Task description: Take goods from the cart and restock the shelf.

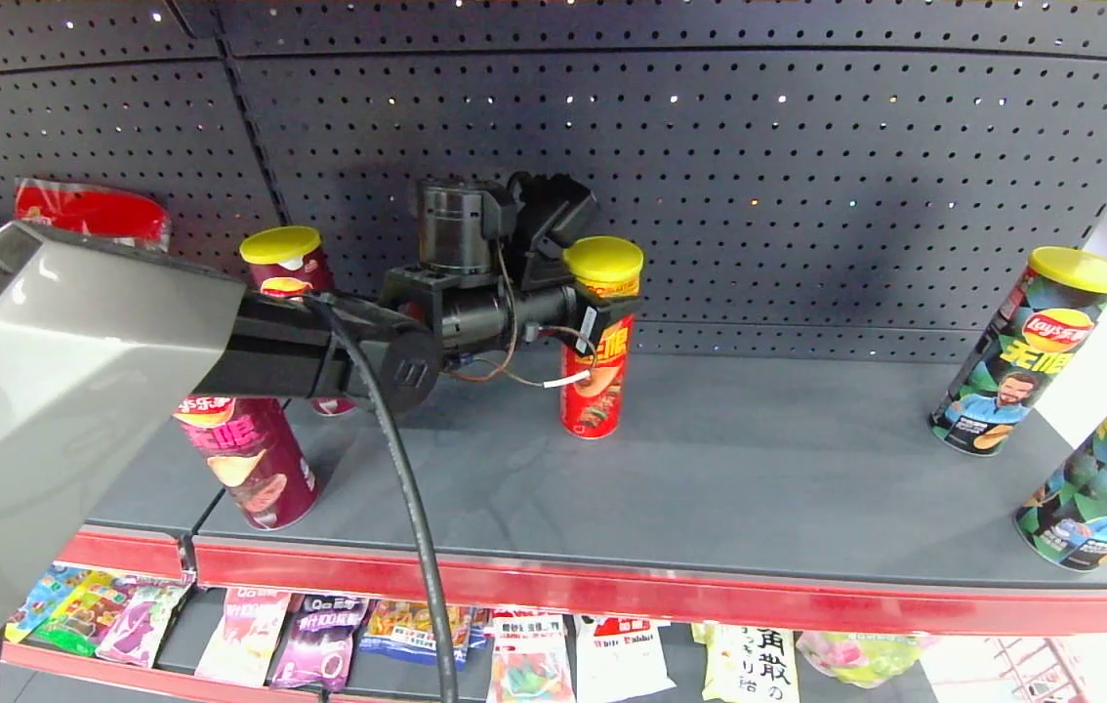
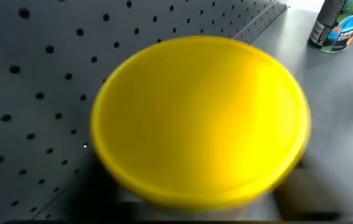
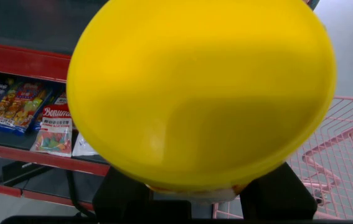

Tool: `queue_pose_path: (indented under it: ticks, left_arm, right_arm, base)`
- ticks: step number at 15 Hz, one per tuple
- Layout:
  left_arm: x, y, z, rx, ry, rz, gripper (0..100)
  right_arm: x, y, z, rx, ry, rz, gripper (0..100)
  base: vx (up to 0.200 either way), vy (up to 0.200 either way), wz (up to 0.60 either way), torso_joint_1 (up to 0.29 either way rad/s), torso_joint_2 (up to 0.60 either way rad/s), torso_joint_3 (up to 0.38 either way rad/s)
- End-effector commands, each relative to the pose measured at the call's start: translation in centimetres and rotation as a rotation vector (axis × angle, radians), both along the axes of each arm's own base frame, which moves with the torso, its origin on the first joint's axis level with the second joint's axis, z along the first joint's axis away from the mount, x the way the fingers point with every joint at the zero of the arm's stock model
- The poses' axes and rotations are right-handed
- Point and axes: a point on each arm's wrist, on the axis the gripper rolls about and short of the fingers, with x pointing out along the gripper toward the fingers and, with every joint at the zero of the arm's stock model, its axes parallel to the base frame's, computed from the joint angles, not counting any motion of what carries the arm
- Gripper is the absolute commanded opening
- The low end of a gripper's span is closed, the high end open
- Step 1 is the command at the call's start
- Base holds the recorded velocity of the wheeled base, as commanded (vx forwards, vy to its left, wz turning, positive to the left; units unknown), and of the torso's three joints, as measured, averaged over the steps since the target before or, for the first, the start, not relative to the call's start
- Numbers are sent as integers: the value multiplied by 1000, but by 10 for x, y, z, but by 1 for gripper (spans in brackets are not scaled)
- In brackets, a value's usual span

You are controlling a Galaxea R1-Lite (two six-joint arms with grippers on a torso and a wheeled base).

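Head view: left gripper (image 1: 604,314) clamps red can (image 1: 595,395), upright, lid up, one of five on shelf (image 1: 710,478). Right gripper (image 3: 196,198) pinches sixth can (image 3: 201,93).

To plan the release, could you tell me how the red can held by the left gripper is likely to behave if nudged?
The red can is tall on a narrow base, so it would probably tip, then roll. Its wall shows no dent under the left gripper, so probably stiff.
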Motion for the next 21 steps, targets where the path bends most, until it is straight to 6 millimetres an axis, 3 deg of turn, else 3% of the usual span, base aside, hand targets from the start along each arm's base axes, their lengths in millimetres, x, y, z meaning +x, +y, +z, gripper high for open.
queue_pose_path:
  ticks: [1,4,9,14,18,21]
  left_arm:
    - [-2,-2,0,-2,3,-7,0]
    - [-16,0,16,-54,5,-27,0]
    - [-68,5,28,-89,100,-135,0]
    - [-66,1,21,-148,-3,-74,0]
    - [-73,3,20,-143,-2,-120,0]
    - [-89,10,10,-81,39,-137,0]
  right_arm:
    - [0,0,0,0,0,0,0]
    - [0,0,0,0,0,-1,0]
    - [0,0,0,-2,0,0,0]
    - [0,0,1,-2,-2,0,0]
    - [0,0,0,-3,0,-1,0]
    - [0,0,1,-3,-2,-1,0]
  base:
    - [0,0,0,0,0,0]
    - [0,0,0,0,0,0]
    - [0,0,0,0,0,0]
    - [0,0,0,0,0,0]
    - [0,0,0,0,0,0]
    - [0,0,0,0,0,0]
